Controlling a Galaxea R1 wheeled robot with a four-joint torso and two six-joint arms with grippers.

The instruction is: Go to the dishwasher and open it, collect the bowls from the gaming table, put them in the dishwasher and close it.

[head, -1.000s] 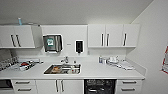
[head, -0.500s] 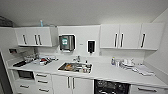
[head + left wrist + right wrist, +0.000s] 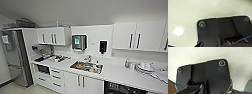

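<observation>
The dishwasher [image 3: 125,88] sits under the white counter [image 3: 117,73] at the lower right of the head view, right of the sink [image 3: 86,67]. Its opening looks dark, with wire racks showing inside. The gaming table and the bowls are out of view. In both wrist views the robot's dark plate hangs over pale, shiny floor [image 3: 186,12] [image 3: 193,54].
A tall steel fridge [image 3: 12,60] stands at the left end of the kitchenette. White wall cabinets [image 3: 140,37] hang above, with a towel dispenser [image 3: 79,42] and a soap dispenser [image 3: 103,46] between them. Stacked dishes [image 3: 145,67] and small items lie on the counter.
The whole head picture has shifted right, so the camera has turned left. The fridge has come into view at the left.
</observation>
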